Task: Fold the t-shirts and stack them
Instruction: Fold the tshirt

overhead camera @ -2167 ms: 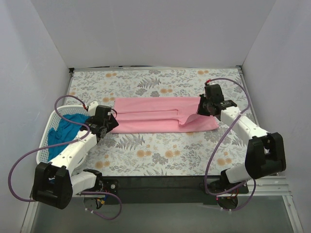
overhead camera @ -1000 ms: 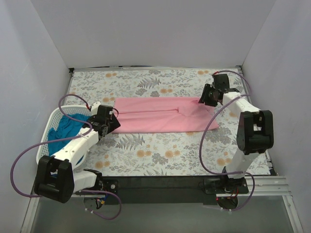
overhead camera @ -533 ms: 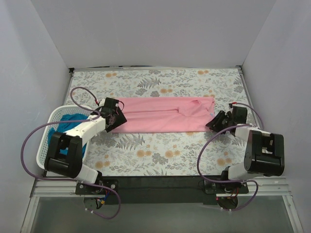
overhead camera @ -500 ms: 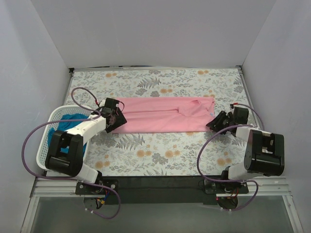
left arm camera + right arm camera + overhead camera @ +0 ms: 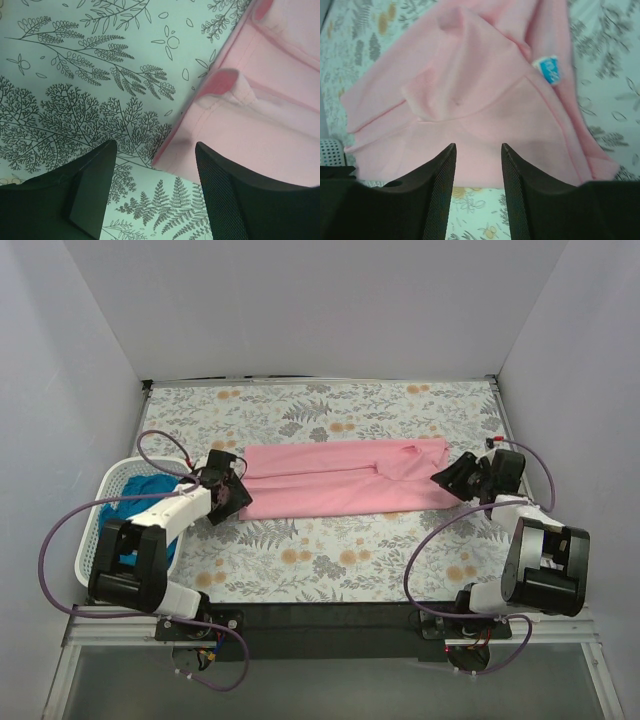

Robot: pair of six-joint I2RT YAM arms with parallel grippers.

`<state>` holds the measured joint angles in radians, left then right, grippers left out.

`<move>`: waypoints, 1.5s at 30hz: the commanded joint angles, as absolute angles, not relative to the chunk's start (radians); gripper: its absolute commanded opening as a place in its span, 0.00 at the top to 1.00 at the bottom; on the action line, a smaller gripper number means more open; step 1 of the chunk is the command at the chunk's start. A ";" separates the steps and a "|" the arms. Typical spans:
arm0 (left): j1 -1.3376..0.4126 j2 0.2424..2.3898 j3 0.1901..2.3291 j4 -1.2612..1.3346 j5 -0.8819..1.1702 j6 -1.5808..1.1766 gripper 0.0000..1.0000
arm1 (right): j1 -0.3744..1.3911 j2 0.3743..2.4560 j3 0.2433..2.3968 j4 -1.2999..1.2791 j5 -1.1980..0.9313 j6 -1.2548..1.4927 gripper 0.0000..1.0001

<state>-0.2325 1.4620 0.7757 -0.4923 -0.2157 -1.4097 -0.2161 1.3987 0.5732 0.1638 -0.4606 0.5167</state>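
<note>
The pink t-shirt [image 5: 330,478] lies as a long folded strip across the middle of the flowered table, its neck end with a blue label [image 5: 547,69] on the right. My left gripper [image 5: 236,502] hovers open over the strip's near-left corner [image 5: 220,130], and nothing sits between its fingers [image 5: 90,185]. At the right end my right gripper [image 5: 443,477] is also open, its jaws pointing along the pink shirt [image 5: 470,90] just above the near hem, holding nothing. The teal-blue t-shirt [image 5: 148,487] is bunched in the basket at the left.
A white lattice basket [image 5: 100,512] stands at the table's left edge beside my left arm. White walls close in the left, back and right. Purple cables loop from both arms. The black base rail runs along the near edge.
My right arm shifted slightly right and lower over the shirt's right end and hovers there. The left gripper shifted slightly toward the near-left corner. The pink shirt's right end lies flatter.
</note>
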 commanded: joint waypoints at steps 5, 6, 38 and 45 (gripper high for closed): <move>-0.259 1.309 0.735 -0.426 -0.213 -1.368 0.37 | -0.147 1.465 0.753 0.297 -0.534 0.543 0.57; -0.259 1.312 0.736 -0.426 -0.215 -1.367 0.37 | -0.143 1.488 0.788 0.305 -0.532 0.546 0.61; -0.262 1.348 0.755 -0.426 -0.196 -1.362 0.37 | -0.052 2.095 1.169 0.405 -0.489 0.618 0.83; -0.264 1.362 0.860 -0.430 -0.130 -1.370 0.37 | -0.063 2.017 1.141 0.399 -0.506 0.569 0.73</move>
<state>-0.2577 1.3628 0.7712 -0.4500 -0.1627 -1.3754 -0.0528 2.0853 1.1423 0.3763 -0.5152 0.6098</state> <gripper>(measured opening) 0.630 0.252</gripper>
